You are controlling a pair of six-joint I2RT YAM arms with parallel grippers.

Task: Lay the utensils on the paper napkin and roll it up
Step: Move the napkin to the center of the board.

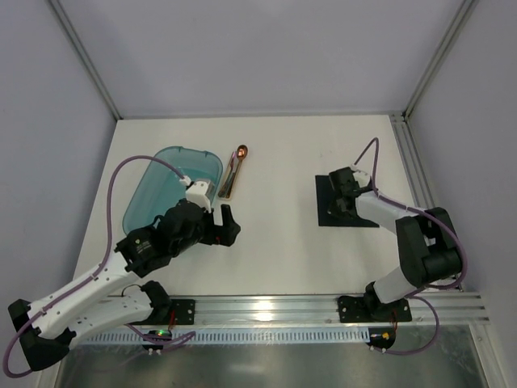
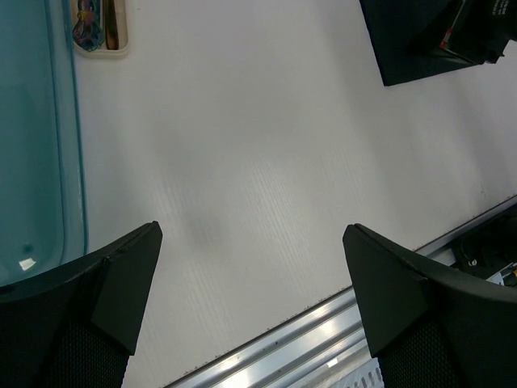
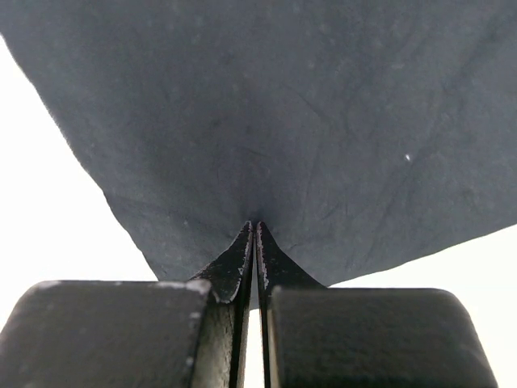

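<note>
Your left gripper (image 1: 227, 220) stands with its jaws wide apart and holds nothing; it hangs over bare table (image 1: 275, 250) just beside the teal tub (image 1: 166, 190). Your right gripper (image 3: 255, 230) has its jaws pressed together, holding nothing, over the paper napkin (image 3: 283, 105), which lies on the right side of the table. The utensils (image 1: 232, 179) lie bunched together just right of the tub, well apart from the napkin, with the spoon (image 1: 242, 151) bowl pointing to the far wall.
</note>
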